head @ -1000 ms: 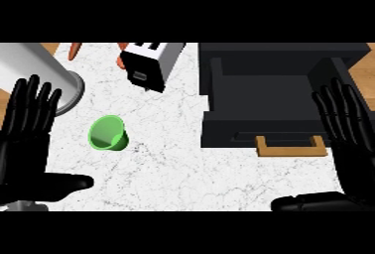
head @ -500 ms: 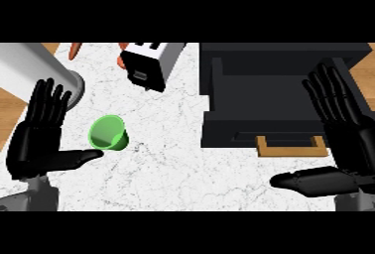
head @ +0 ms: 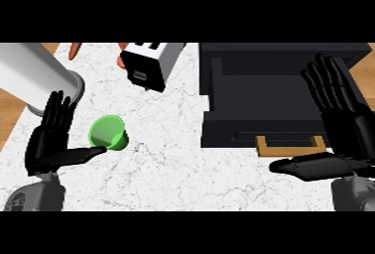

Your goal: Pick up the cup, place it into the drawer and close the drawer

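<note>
A small green cup stands upright on the white marble counter, left of centre. My left hand stands open just left of the cup, fingers straight up, its thumb reaching under the cup's lower edge. The black drawer is pulled open at the right, with a tan handle on its front. My right hand is open over the drawer's right side, fingers straight and thumb stretched out left below the handle.
A big white cylinder stands at the upper left, close to my left hand. A black and white box stands at the back centre, with orange things beside it. Wooden strips show at both side edges.
My left hand has moved right and up toward the cup, its thumb now at the cup's lower edge. My right hand has shifted slightly inward. The cup has not moved.
</note>
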### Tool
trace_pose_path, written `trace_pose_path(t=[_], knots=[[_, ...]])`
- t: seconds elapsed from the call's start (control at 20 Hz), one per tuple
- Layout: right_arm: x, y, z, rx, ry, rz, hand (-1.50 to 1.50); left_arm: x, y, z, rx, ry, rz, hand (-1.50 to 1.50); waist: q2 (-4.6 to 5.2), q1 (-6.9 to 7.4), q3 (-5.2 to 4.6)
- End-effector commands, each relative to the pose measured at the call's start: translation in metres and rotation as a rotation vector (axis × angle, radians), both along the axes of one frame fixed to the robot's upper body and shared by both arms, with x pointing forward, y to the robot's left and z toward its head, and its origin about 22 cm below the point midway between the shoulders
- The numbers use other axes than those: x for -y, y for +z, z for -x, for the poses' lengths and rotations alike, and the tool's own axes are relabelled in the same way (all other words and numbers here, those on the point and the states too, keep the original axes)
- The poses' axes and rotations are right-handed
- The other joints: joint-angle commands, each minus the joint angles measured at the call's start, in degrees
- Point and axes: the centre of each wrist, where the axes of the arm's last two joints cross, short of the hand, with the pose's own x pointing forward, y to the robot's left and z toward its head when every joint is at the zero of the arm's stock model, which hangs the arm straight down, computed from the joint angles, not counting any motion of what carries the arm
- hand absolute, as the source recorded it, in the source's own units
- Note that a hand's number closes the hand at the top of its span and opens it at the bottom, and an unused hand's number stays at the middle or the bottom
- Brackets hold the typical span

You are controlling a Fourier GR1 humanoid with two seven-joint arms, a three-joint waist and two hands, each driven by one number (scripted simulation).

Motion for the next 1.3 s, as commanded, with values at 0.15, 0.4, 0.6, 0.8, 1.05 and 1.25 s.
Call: trace_pose_path(t=[0.15,0.4,0.6,0.8,1.05,1.25], knots=[[0.011,-0.008,-0.009,0.025,-0.004,-0.001,-1.5,-0.018,-0.055,0.014,-0.076,0.025,-0.008,-1.5,0.04,0.05,0.0],[0.004,-0.008,-0.011,-0.003,-0.009,0.004,-1.5,-0.035,-0.084,0.009,-0.091,0.046,-0.018,-1.5,0.09,-0.14,-0.02],[0.004,0.023,-0.009,-0.001,-0.006,0.009,-1.5,-0.04,-0.105,0.011,-0.1,0.072,-0.024,-1.5,0.09,-0.36,-0.05],[0.018,0.013,-0.013,0.019,-0.006,0.014,-1.5,-0.018,-0.12,0.002,-0.097,0.058,-0.05,-1.5,0.22,-0.67,-0.07],[0.008,0.035,-0.029,-0.001,0.024,0.011,-1.5,0.002,-0.132,0.002,-0.084,0.077,-0.04,-1.5,0.3,-0.52,-0.1],[0.011,0.029,-0.013,0.012,-0.004,0.007,-1.5,-0.052,-0.13,0.027,-0.037,0.078,-0.025,-1.5,0.56,-1.27,-0.21]])
